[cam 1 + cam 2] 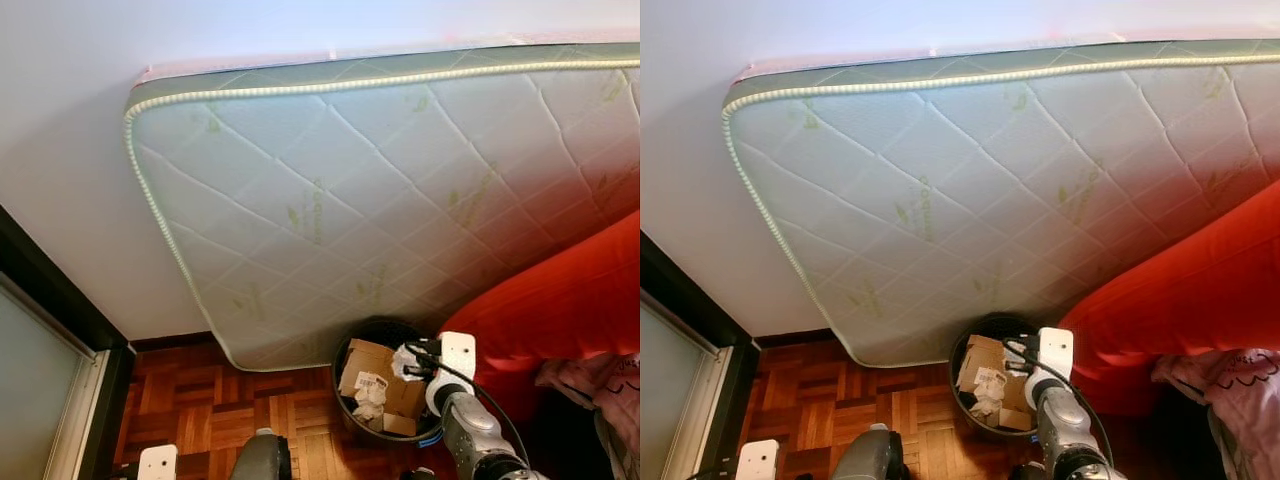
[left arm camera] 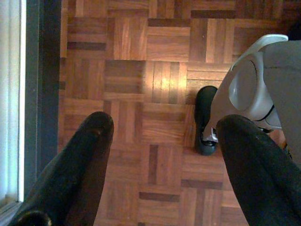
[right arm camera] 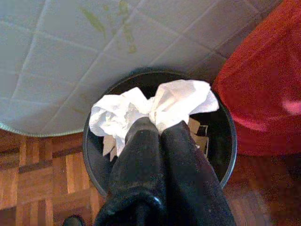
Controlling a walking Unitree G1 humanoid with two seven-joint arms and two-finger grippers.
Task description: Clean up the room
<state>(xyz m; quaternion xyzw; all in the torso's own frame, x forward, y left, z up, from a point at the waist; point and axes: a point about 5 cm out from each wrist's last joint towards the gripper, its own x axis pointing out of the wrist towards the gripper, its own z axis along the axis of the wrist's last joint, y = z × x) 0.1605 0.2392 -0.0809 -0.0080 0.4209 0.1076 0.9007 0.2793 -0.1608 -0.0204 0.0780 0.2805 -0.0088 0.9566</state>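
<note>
Right fingers pinched on crumpled tissue, held over black bin so it drops inside | left fingers apart, idle above parquet floor | release next.

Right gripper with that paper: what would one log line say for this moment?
right gripper: shut on crumpled paper | position: above black bin | bin: holds cardboard | left gripper: open, idle over floor

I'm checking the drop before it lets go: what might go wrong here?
The right end effector holds crumpled white paper over the black bin. The paper spreads wide and sits toward the bin's far rim, so it might catch there and fall outside. Cardboard already piled inside could also keep it from settling.
</note>
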